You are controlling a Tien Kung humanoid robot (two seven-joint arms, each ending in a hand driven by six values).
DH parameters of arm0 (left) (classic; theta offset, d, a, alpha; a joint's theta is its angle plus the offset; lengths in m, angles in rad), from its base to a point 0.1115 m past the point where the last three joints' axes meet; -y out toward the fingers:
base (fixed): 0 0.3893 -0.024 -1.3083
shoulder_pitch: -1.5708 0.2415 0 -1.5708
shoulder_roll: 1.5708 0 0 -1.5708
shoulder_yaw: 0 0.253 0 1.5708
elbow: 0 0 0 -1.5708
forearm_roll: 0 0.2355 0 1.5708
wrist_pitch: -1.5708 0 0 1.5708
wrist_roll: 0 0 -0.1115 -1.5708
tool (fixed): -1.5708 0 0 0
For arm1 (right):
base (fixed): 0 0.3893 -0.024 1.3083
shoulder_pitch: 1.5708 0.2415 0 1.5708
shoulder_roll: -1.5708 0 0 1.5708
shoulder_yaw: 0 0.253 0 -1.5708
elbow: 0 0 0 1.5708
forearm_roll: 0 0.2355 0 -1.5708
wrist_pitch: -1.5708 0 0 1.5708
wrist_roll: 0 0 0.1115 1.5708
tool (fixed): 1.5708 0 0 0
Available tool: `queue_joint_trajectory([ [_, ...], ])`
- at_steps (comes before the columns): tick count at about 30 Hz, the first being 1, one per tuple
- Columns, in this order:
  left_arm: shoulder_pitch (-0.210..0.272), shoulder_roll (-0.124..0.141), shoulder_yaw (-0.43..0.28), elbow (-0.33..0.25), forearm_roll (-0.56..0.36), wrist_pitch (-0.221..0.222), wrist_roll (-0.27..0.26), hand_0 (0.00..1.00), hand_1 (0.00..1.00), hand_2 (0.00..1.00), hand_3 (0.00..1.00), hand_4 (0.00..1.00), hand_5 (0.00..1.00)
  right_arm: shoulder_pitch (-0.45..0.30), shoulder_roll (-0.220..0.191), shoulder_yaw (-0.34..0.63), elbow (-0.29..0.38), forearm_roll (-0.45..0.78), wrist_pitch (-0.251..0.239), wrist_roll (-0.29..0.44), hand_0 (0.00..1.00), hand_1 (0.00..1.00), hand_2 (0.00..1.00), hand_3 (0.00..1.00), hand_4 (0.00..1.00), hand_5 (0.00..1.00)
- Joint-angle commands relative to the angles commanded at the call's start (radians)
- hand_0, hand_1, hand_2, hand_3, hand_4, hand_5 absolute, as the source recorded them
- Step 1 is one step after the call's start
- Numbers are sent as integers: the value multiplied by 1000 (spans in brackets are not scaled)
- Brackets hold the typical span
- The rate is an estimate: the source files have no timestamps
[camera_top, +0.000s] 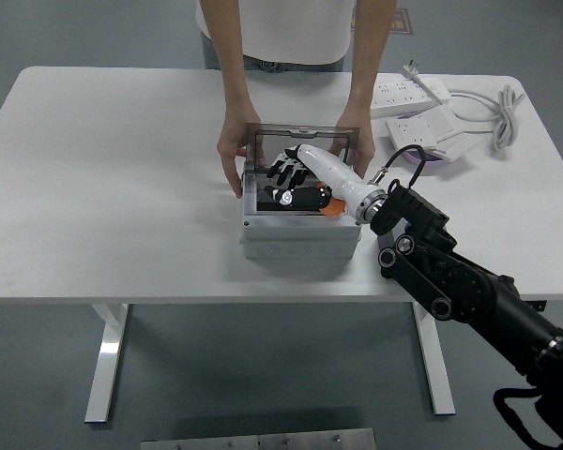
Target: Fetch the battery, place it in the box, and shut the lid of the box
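Tables: one white table [122,206]
Boxes: one grey box [298,236] with one clear hinged lid [305,142], raised
Batteries: one orange battery [332,208], partly hidden
Robot hands: one, the right hand [288,173]
Person's hands: two, [231,155] and [357,136]
Power strips: two, [411,95] and [426,136]

You are looking down on a white bench [103,178] with rounded corners, standing on white legs [106,361] with flat feet. Around it lies a plain grey-blue floor [38,375], evenly lit with soft shadows beneath the bench. At 6 o'clock a grey metal plate [258,440] with screws lies along the bottom edge. At 12 o'clock a small patterned marker [403,20] sits on the floor.
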Motion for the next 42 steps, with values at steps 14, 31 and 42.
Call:
queue_joint_trajectory([
  [14,4,3,8,-1,-19,6,-5,617,700,633,617,654,64,11,-56,-7,87,21,43,-67,458,419,494,518,736,352],
  [31,33,24,-11,-8,-27,24,13,617,700,630,614,656,66,12,-181,-27,209,167,97,-162,431,409,488,517,726,364],
  [42,39,35,-12,-8,-36,32,11,617,699,629,614,656,66,-13,-274,-10,329,253,122,-198,406,398,483,512,723,374],
])
